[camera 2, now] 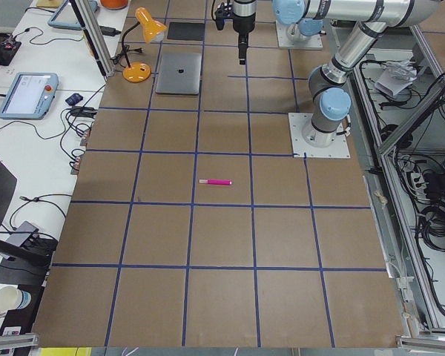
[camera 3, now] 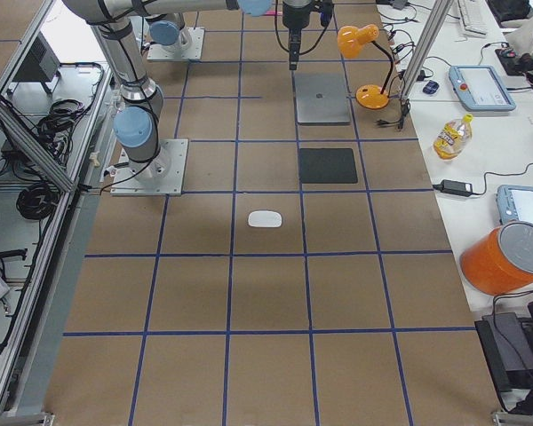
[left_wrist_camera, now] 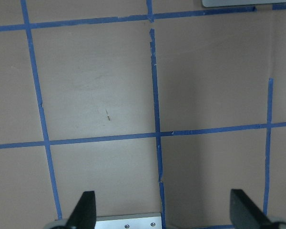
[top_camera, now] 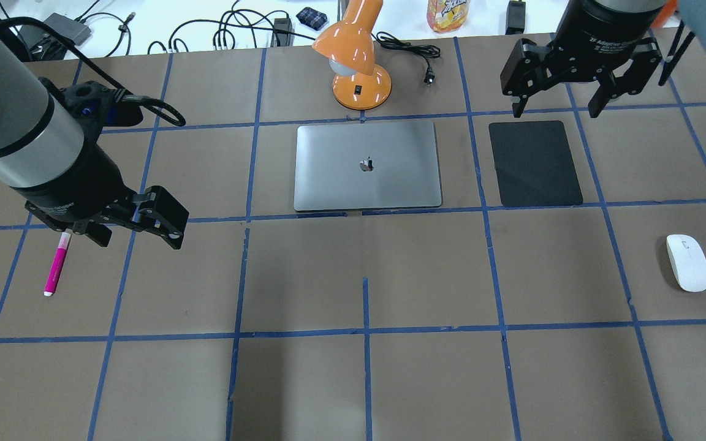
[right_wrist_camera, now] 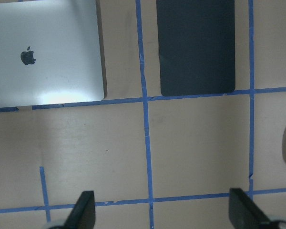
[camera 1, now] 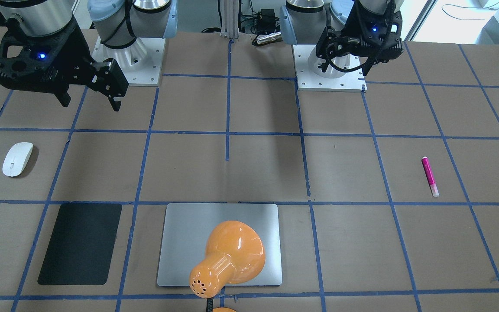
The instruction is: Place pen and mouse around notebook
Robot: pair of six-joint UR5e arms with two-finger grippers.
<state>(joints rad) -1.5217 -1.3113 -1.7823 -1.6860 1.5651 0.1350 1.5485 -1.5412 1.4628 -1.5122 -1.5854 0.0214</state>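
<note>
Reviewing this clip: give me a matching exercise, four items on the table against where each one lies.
Things:
1. pen
2. mouse
3. notebook
4. black mat

Places:
A. mid-table, by the orange lamp
B. far out on the robot's right
C. far out on the robot's left
D. next to the notebook, on its robot-right side

Pairs: 1-C, 2-B, 3-A, 4-D

A robotics laboratory. Two industrial robot arms, the left (camera 2: 326,111) and the right (camera 3: 133,133), are bolted to a large worktop (camera 2: 222,297) covered in brown paper and marked into squares with blue tape (top_camera: 365,331). White side benches (camera 2: 30,148) hold control pendants (camera 2: 26,95). Bundled cables (camera 3: 35,200) hang in a metal frame alongside.
</note>
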